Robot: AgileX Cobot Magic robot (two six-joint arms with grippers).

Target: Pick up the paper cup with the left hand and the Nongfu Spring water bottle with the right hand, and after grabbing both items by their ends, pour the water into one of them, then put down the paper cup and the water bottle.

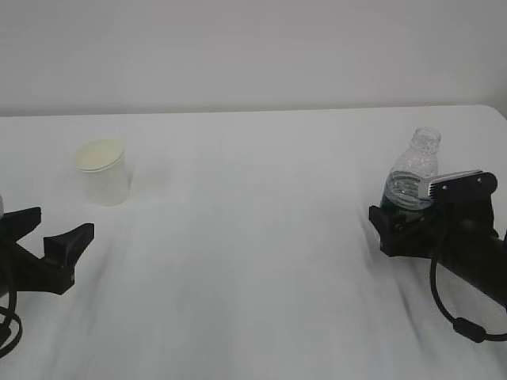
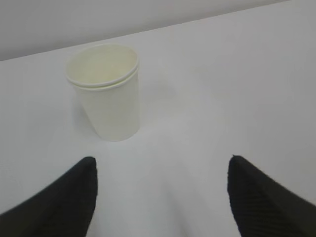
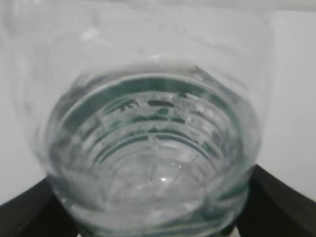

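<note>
Paper cup (image 2: pixel 105 94) stands upright on the white table (image 1: pixel 253 237), ahead of our left hand (image 2: pixel 160 197) and clear of it; that arm lies low, its jaws spread wide and empty. Further right, our right hand (image 1: pixel 404 229) sits low with jaws wide around the Nongfu Spring water bottle (image 3: pixel 148 148); whether they press it, we cannot tell.

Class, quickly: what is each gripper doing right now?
Left gripper: open, empty, short of the cup.
Right gripper: jaws around the bottle.
</note>
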